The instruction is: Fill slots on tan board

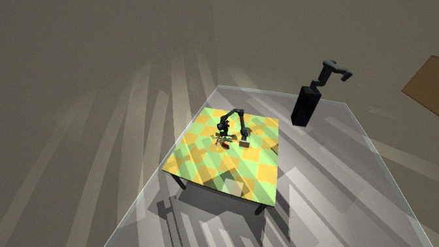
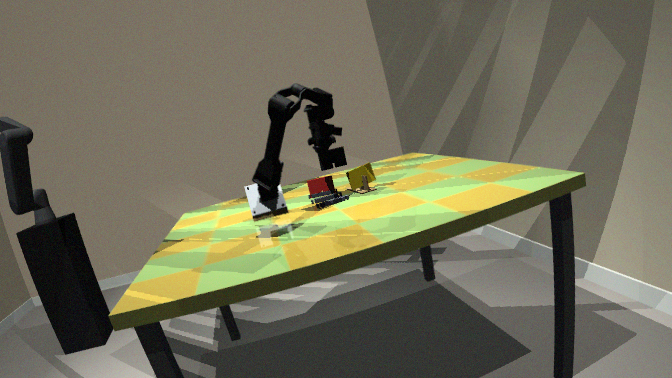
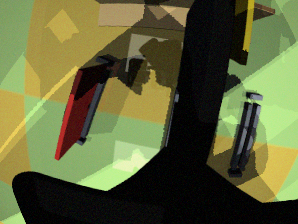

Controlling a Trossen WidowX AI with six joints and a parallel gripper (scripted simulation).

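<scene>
- One red board [image 1: 225,145] [image 2: 320,186] [image 3: 75,120] upright in its holder [image 3: 93,112]; wrist view: long axis slants upper right to lower left.
- Gripper [image 1: 223,132] [image 2: 327,152] [image 3: 173,155] clamped on dark board [image 2: 336,156], above tabletop [image 1: 230,161] [image 2: 385,205] [image 3: 125,135].

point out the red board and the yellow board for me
red board [image 1: 225,145] [image 2: 318,185] [image 3: 76,119]: top, exterior and wrist views, on its red surface
yellow board [image 1: 217,134] [image 2: 359,177] [image 3: 249,25]: top and exterior views, on its yellow surface; wrist view, on its bright strip
</scene>
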